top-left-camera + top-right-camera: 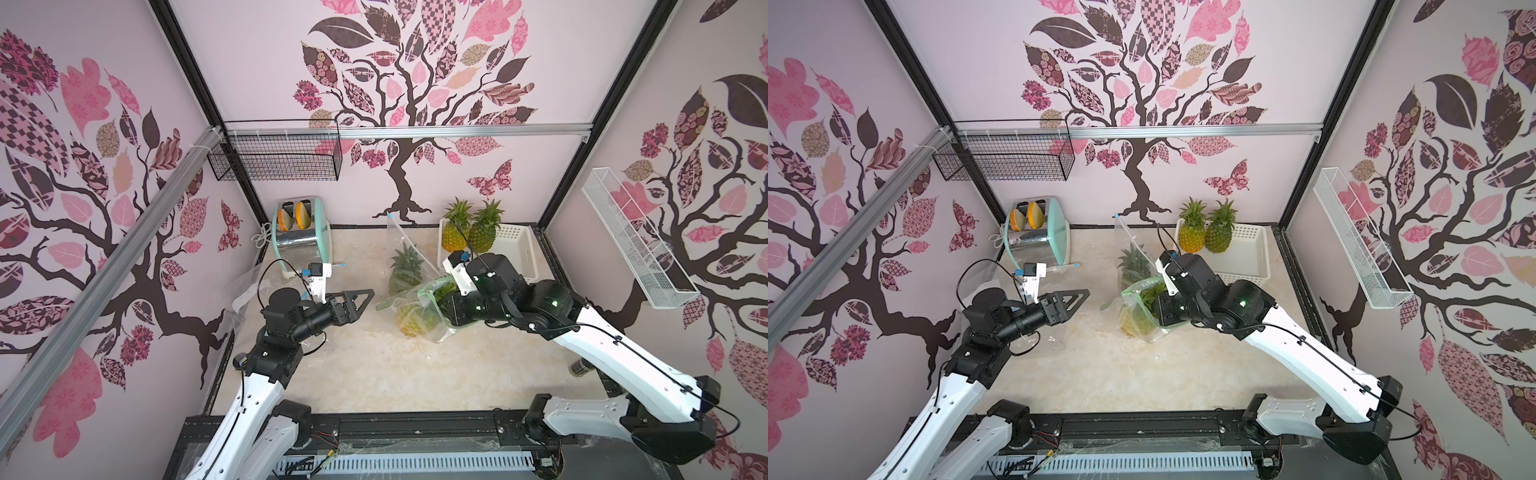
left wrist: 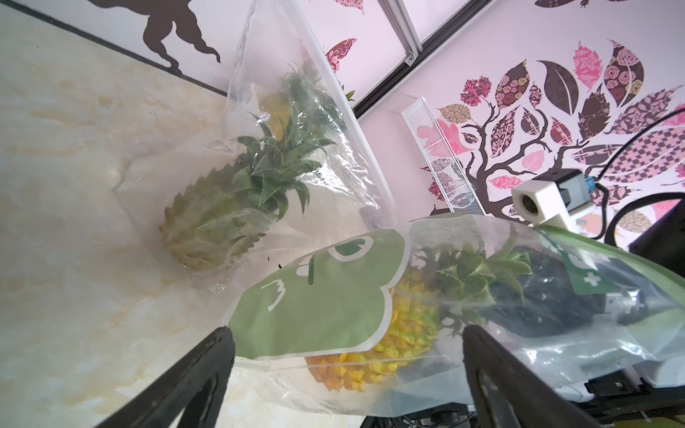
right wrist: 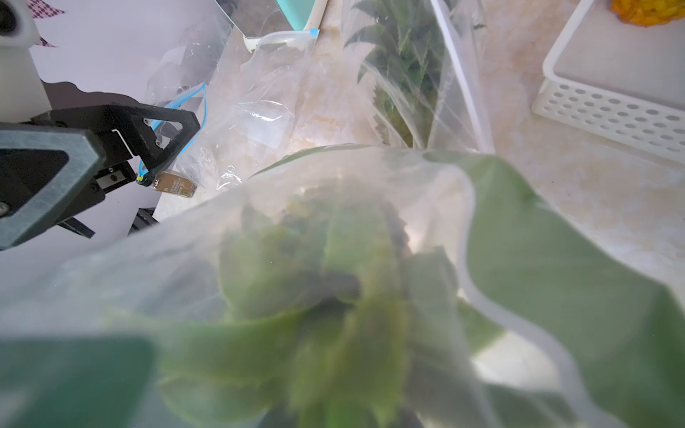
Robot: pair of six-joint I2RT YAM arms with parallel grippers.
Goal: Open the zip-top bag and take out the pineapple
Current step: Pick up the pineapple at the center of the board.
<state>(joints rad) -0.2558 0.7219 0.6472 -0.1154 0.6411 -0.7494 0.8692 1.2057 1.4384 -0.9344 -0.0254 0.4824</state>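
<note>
A yellow pineapple with a spiky green crown [image 1: 413, 322] is inside a clear plastic zip-top bag printed with a green cartoon shape [image 2: 318, 300], at the middle of the pale marble-patterned tabletop [image 1: 332, 374]. The right gripper [image 1: 444, 305] is reaching into the bag's open mouth to the crown. The plastic is hiding its jaws, so it cannot be told whether they are gripping the leaves. The left gripper [image 1: 359, 303] is hovering just beside the bag's opposite end with its jaws spread wide, holding nothing. With nothing pinning the bag, a pull on the fruit is likely to drag the whole bag along, or the leaves may slip free. A second clear bag holding another pineapple [image 1: 405, 266] is standing just behind and risks being knocked over.
</note>
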